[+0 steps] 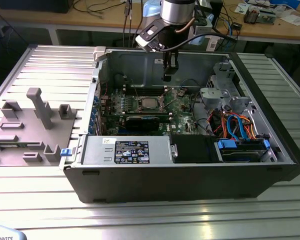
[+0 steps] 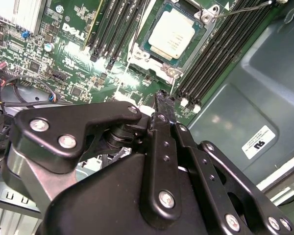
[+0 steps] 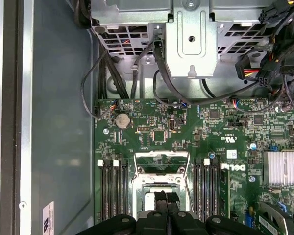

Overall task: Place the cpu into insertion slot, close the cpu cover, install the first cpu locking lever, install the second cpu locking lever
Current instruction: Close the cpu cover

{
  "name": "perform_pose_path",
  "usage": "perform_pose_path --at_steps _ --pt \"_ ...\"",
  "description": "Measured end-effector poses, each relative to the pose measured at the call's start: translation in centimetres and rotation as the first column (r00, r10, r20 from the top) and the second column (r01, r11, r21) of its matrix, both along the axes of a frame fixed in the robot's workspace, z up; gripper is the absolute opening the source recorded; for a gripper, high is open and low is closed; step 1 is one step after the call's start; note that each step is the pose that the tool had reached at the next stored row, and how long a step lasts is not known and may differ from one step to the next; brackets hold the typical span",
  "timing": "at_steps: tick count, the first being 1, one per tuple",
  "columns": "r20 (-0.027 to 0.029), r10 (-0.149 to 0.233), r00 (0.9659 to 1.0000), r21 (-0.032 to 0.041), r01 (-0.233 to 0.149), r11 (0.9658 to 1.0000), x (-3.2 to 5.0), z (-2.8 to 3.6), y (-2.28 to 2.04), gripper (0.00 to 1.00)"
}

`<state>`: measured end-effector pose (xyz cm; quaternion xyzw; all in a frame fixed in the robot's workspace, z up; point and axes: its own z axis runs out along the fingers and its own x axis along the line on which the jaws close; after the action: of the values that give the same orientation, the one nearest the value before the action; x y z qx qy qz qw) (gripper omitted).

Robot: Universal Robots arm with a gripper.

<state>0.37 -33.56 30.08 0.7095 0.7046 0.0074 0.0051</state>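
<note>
Well, my fingers [image 2: 164,98] are pinched together and carry nothing, hovering above the board [image 2: 78,63]. Just below and ahead of the tips, the cpu [image 2: 172,33] sits in its slot [image 2: 142,53], and the cover [image 2: 201,30] looks to stand open. A wire lever [image 2: 240,8] stands loose beyond. Slipping is my worry: that thin, springy wire could skid off my narrow tips, snap back, or send me into the memory slots [image 2: 210,58] alongside.

Bright, even light; pale glare on the cpu [image 2: 171,33]
</note>
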Motion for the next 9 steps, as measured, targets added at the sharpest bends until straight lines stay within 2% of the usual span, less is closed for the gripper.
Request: perform_pose_path --at_steps 9 --pt "-0.0003 0.0 1.0 0.0 0.0 1.0 0.28 -0.13 0.0 0.11"
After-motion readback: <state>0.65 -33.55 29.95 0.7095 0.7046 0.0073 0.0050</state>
